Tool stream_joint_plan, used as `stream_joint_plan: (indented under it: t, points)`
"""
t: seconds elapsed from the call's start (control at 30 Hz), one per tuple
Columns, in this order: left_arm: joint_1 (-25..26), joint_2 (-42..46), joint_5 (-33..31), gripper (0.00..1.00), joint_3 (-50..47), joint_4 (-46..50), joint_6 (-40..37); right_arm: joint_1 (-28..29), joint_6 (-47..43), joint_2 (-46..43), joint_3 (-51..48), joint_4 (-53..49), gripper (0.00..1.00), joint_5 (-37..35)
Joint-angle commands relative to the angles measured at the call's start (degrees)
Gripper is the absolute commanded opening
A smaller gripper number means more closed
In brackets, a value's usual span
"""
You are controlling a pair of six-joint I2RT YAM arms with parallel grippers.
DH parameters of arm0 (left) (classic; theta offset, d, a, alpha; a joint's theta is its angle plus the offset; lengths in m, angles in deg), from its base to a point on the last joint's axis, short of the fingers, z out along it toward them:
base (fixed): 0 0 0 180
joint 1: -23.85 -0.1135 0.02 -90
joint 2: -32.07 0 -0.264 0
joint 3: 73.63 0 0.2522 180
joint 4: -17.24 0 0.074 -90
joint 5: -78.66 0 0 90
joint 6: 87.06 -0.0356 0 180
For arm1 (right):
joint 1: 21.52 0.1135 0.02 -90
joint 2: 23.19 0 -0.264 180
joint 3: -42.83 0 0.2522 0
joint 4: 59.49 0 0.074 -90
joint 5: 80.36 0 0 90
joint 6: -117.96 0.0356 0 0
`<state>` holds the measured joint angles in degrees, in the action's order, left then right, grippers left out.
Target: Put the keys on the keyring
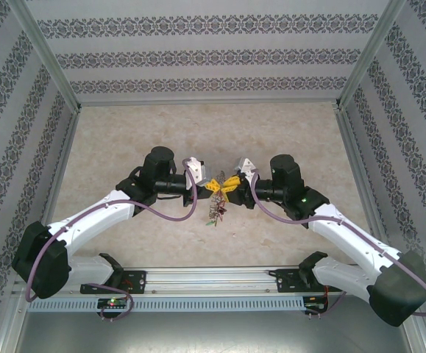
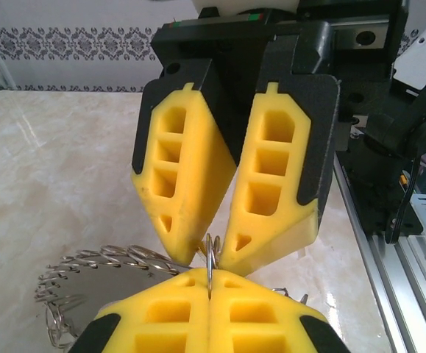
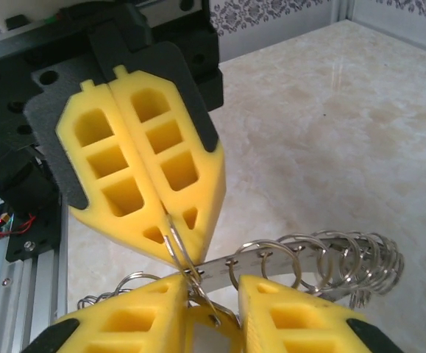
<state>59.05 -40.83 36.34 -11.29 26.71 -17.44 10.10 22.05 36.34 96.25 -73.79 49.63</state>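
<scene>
Above the middle of the table my two grippers meet tip to tip. My left gripper (image 1: 211, 186) (image 2: 210, 283) is shut on a thin split ring of the keyring (image 2: 109, 261), pinching the wire upright between its yellow pads. The keyring (image 3: 308, 254) (image 1: 214, 209) is a curved metal band strung with many wire rings, and it hangs below the grippers. My right gripper (image 1: 231, 184) (image 3: 214, 294) has its jaws a little apart, with the tan-orange tag of a key (image 3: 220, 332) filling the gap. That tag's small ring sits against the held split ring.
Pale marble-look tabletop (image 1: 124, 140) lies all around the grippers. Patterned walls (image 1: 198, 55) enclose the back and sides. An aluminium rail (image 1: 213, 279) with the arm bases runs along the near edge.
</scene>
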Motion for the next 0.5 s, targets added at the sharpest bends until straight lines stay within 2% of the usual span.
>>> stream_joint_plan:
  t: [0.0,0.07,0.13,0.23,0.47]
  points:
    - [0.26,2.02,0.64,0.00,2.23,-1.78,-0.98,-0.16,-0.74,-0.88,0.31,0.52,0.17,1.59]
    - [0.22,2.09,0.15,0.00,2.20,-1.86,-0.95,-0.16,-0.86,-1.14,0.32,-0.14,0.15,1.39]
    - [0.29,2.18,-0.24,0.00,2.12,-2.18,-0.88,-0.22,-1.01,-1.15,0.24,-1.13,0.09,1.39]
    - [0.24,2.15,-0.88,0.00,1.99,-2.71,-0.71,-0.24,-0.86,-0.84,0.24,-2.42,0.09,0.62]
    - [0.26,2.24,-0.84,0.00,1.96,-3.09,-0.43,-0.18,-0.06,-0.99,-0.63,-2.22,0.23,0.18]
